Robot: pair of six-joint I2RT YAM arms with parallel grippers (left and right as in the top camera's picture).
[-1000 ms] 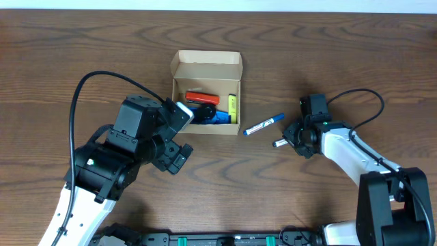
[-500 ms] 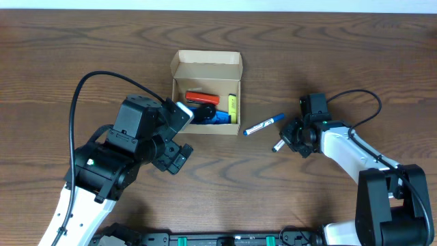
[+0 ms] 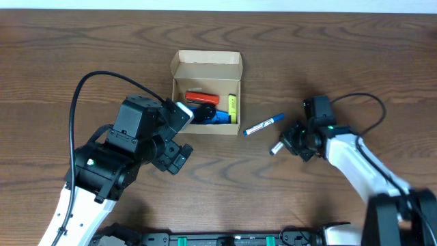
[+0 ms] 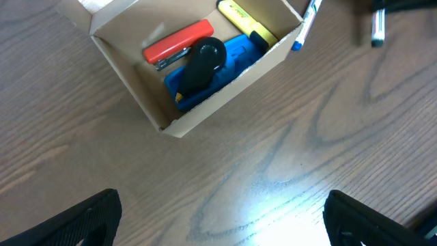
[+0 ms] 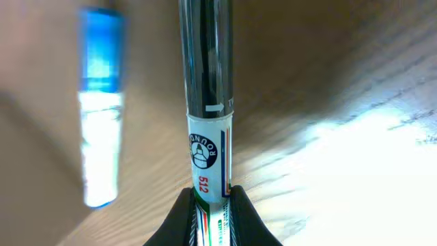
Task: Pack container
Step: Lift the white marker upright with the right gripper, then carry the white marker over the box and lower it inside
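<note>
Now my right gripper has risen slightly over the brown wooden table since a second ago. Its jaws are clamped on a black-barrelled pen with a white printed label. My left gripper has stayed put, jaws wide apart and empty. The small tan cardboard box with its flap lid open sits just beside the left gripper, well apart from the right. A blue-and-white marker lies between the box and the right gripper.
</note>
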